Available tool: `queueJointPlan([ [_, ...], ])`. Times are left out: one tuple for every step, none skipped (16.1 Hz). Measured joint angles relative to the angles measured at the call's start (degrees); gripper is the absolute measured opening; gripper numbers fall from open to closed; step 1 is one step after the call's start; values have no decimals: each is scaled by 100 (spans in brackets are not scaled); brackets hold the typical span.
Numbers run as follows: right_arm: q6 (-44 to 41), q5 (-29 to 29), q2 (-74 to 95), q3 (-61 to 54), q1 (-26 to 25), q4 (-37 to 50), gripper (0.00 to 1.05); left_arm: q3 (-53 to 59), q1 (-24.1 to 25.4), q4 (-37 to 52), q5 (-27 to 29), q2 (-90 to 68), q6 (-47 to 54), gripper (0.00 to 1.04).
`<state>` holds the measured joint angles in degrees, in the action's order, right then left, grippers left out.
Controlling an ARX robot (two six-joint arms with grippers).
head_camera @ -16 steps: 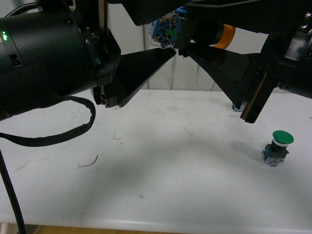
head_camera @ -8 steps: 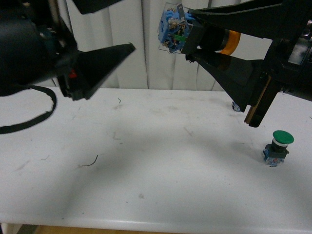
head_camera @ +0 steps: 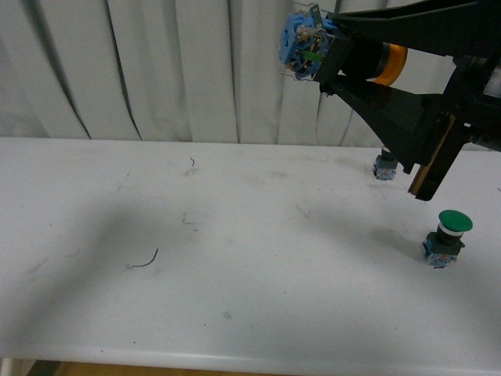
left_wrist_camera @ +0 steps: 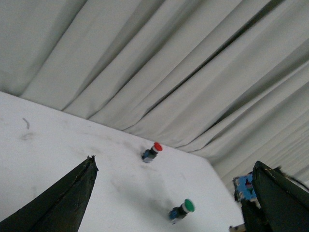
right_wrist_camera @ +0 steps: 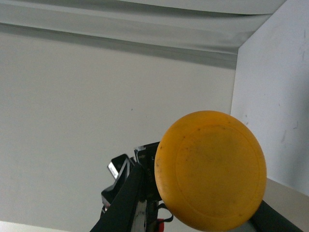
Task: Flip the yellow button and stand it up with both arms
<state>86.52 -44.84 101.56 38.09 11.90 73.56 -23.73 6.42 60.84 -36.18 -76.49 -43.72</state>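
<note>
the yellow button (head_camera: 348, 59) is held sideways at the frame's upper right, clamped in the right gripper (head_camera: 329, 53), apparently by its black body. the left gripper (left_wrist_camera: 174, 163) is spread apart, empty. the blue base (head_camera: 301, 43) should be turned squarely down onto the tabletop (head_camera: 235, 274) before release.

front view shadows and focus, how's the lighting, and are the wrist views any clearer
Front view: even, soft light; broad faint shadows on the white table; the right hand is a near-black silhouette around the yellow button. Left wrist view: slightly soft, and the left hand shows only featureless black fingers. Right wrist view: the button's yellow cap looms close and a bit soft, no glare.
</note>
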Motion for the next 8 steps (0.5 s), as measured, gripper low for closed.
queueJointPlan([
  [2, 2, 0, 0, 2, -13, 33, 219, 15, -732, 31, 658, 651, 98],
  [0, 2, 0, 0, 2, -7, 33, 380, 11, -1390, 131, 1250, 1388, 98],
  [0, 0, 0, 0, 2, -7, 33, 540, -332, -2275, 1259, 2024, 2251, 90],
  [-2, 0, -2, 9, 2, -2, 33, 765, -621, -2680, 2297, 2618, 3073, 79],
  [-9, -2, -2, 15, 2, -11, 33, 979, -702, -2736, 2994, 2944, 3615, 68],
  [-44, -2, -11, 15, 2, 2, 33, 1106, -651, -2741, 3508, 3093, 3908, 58],
  [-79, 11, -17, 15, 2, 2, 33, 1257, -610, -2789, 3630, 3213, 4063, 47],
  [-90, 42, -17, 15, 2, -7, 33, 1436, -632, -2857, 3622, 3399, 4175, 34],
])
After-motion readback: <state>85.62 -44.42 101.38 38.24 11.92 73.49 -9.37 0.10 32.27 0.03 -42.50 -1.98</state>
